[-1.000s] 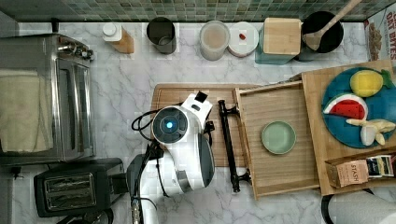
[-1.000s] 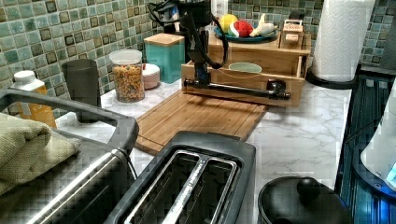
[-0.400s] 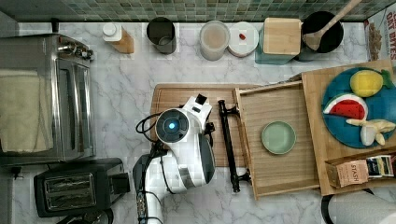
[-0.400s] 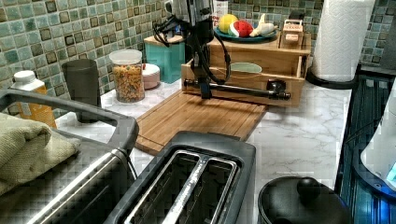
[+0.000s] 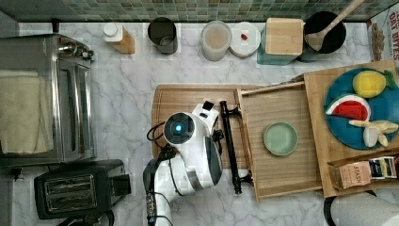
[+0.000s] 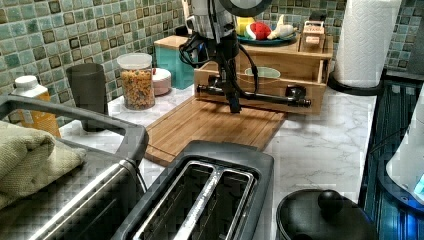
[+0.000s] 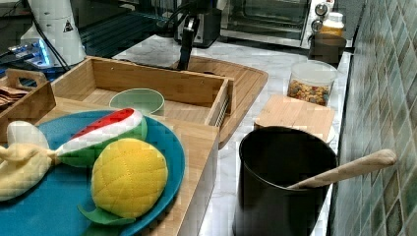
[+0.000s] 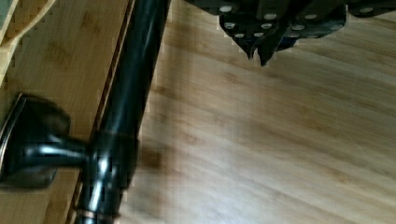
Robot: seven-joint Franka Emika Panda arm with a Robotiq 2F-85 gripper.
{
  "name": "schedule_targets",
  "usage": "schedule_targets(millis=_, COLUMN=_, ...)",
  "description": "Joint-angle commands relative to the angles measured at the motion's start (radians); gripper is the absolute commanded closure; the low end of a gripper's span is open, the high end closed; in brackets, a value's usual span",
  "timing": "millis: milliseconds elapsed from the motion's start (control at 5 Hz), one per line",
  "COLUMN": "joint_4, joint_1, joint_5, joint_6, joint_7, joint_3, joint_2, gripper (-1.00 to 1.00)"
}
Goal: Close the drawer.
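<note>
We note the marble tabletop (image 5: 127, 94) carries a wooden cutting board (image 5: 188, 99), and the drawer (image 5: 282, 101) is pulled out over the board's right part in the top view, a green bowl (image 5: 280, 138) lying in it. The drawer is fully extended, so the task is not yet done. Its black bar handle (image 5: 229, 141) faces the arm. The gripper (image 6: 234, 106) hangs low in front of the handle, just above the board, on the side from which a push would drive the drawer in. In the wrist view the jaws (image 8: 258, 51) are clenched together on nothing, apart from the handle; we judge this suits pushing with a single blunt tip instead of gripping.
</note>
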Motion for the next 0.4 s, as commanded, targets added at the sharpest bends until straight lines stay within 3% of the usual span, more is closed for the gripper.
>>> schedule_targets(millis=200, joint_4=0.025, joint_1=-0.088, joint_5=0.0, joint_6=0.049, joint_7=-0.215, joint_3=-0.071, joint_2=0.007, gripper=1.0)
schedule_targets(millis=400, joint_4=0.045, joint_1=-0.12, joint_5=0.017, joint_6=0.073, joint_7=-0.303, joint_3=-0.106, joint_2=0.029, gripper=1.0)
